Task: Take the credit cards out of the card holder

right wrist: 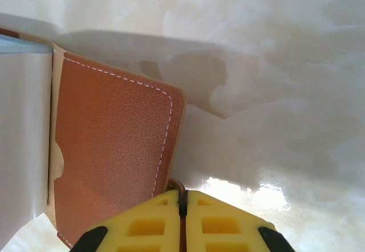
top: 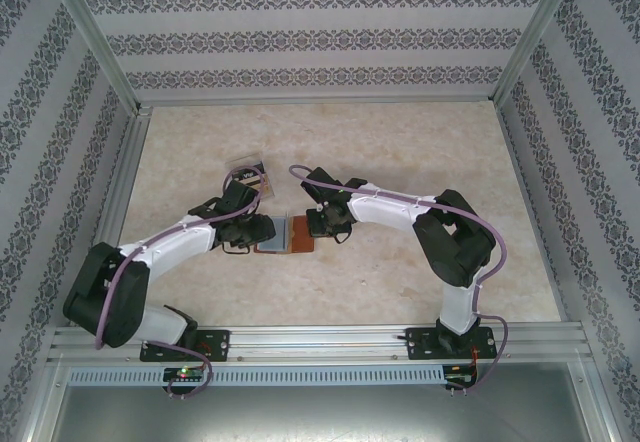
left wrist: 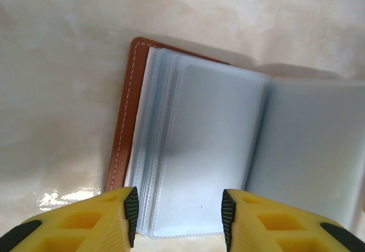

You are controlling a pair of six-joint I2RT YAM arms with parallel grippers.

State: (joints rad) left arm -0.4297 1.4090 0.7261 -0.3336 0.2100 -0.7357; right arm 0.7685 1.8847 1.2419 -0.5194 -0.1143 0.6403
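Where the two arms meet near the middle of the beige marbled worktop [top: 420, 142], the top external view shows the card holder [top: 281, 234] lying open and flat. One half is a blue-grey inner panel and the other a brown cover. The left fingers [top: 260, 230] sit at its left edge and the right fingers [top: 317, 226] at its right edge. Farther back, near the left arm, lies a small clear plastic box [top: 247, 174] with dark and gold contents; its print is too small to read.

In the left wrist view, the card holder [left wrist: 228, 143] shows a brown leather-like cover with a line of white stitching down its left border. A stack of translucent blue-grey sleeves fans out from the spine. The yellow left fingers [left wrist: 114, 220], with black pads, stand apart on either side of the sleeves' near edge.

In the right wrist view, the card holder [right wrist: 111, 149] shows its grained brown outer flap with white stitching round a rounded corner, lying on the worktop. A pale sleeve lies to the left. The yellow right fingers [right wrist: 151, 223] are pressed together, with a thin brown edge of the flap pinched between them.
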